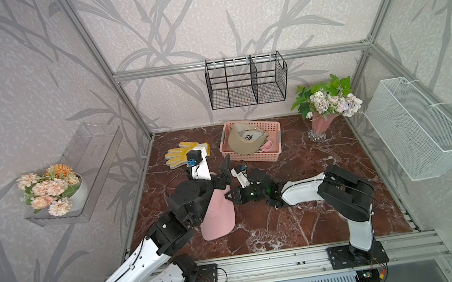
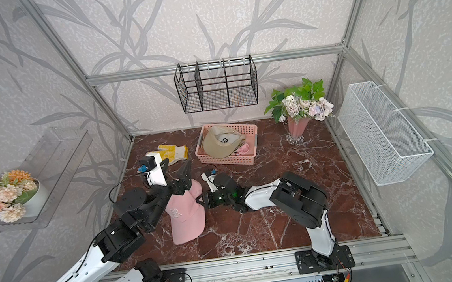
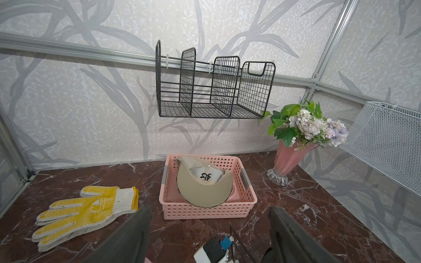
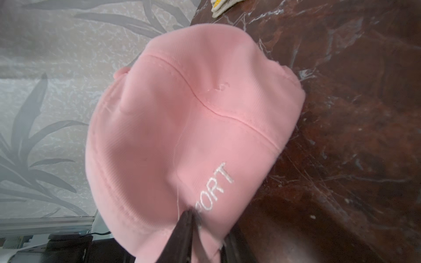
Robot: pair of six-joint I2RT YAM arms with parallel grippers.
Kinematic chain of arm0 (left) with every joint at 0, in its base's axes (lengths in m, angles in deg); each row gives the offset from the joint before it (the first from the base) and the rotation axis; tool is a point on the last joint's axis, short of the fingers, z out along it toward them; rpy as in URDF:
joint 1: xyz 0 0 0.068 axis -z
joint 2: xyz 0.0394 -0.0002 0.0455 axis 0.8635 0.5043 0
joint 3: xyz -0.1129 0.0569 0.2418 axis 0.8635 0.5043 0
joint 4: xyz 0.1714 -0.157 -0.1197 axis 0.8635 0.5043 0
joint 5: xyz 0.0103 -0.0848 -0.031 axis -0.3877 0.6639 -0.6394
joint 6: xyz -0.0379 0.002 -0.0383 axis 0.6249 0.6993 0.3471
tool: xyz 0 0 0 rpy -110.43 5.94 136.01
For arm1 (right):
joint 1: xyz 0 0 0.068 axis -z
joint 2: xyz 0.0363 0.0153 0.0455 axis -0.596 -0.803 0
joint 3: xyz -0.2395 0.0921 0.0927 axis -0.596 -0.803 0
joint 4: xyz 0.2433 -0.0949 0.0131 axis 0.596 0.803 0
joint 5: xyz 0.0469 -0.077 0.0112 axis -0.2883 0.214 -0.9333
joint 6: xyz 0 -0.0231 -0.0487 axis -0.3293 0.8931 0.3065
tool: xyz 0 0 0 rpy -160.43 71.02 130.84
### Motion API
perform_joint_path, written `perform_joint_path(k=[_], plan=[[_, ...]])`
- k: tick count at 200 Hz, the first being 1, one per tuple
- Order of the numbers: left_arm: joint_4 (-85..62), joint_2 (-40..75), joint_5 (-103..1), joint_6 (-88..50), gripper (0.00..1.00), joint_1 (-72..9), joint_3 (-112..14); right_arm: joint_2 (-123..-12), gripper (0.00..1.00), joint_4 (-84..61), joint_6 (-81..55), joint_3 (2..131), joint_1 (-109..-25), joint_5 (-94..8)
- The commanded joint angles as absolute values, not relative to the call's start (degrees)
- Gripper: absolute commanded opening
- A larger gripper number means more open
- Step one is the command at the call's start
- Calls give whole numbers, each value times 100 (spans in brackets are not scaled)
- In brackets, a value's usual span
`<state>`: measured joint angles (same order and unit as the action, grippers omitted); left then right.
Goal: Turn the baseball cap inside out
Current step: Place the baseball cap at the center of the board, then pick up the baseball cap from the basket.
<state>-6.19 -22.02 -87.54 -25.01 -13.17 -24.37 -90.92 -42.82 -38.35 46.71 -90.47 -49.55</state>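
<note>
Two claws are flanking the pink baseball cap (image 2: 185,216), which is lying on the worktop (image 2: 263,231) brim toward the near rail, crown partly hidden under your left arm. Your left claw (image 2: 175,166) is standing spread wide and empty, pointing toward the back wall. Your right claw (image 2: 199,201) is sitting against the crown beside the SPORT lettering (image 4: 215,186), fingers slightly apart; whether they are nipping fabric, you cannot tell. Judging by its creases, the crown is looking light and soft and the brim stiff, so you are probably better pinning the brim and taking the crown near a seam
</note>
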Motion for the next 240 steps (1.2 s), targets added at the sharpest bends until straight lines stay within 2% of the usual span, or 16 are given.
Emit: perform_joint_path(k=[1, 26, 50, 72, 87, 115, 145, 197, 240], plan=[[-629, -2173, -8422, -2307, 84, -1445, -2454, -9255, 28, -4122, -3752, 4889, -9194, -4491], [-613, -2128, -8270, -2246, 84, -1560, -2432, -9442, 30, -4015, -3822, 5145, -9269, -4464], [-595, -2094, -8157, -2182, 84, -1648, -2422, -9563, 41, -3842, -3812, 5383, -9367, -4447], [-560, -2027, -8054, -2138, 84, -1732, -2430, -9431, 57, -3846, -3784, 5305, -9382, -4249], [-534, -1933, -7963, -2101, 84, -1823, -2444, -9103, 62, -3821, -3700, 5031, -9325, -3968], [-556, -1604, -7686, -1996, 85, -2030, -2487, -8188, 65, -3846, -3765, 4201, -8893, -3980], [-643, -1012, -7379, -1808, 84, -2285, -2609, -6856, 66, -3315, -3609, 3329, -8018, -3956], [-1034, 384, -6686, -1264, 82, -2932, -3017, -4864, 66, -1282, -3093, 2813, -6644, -3843], [-1503, 1647, -6185, -795, 74, -3470, -3531, -3891, 66, -259, -2721, 2837, -5875, -4050]])
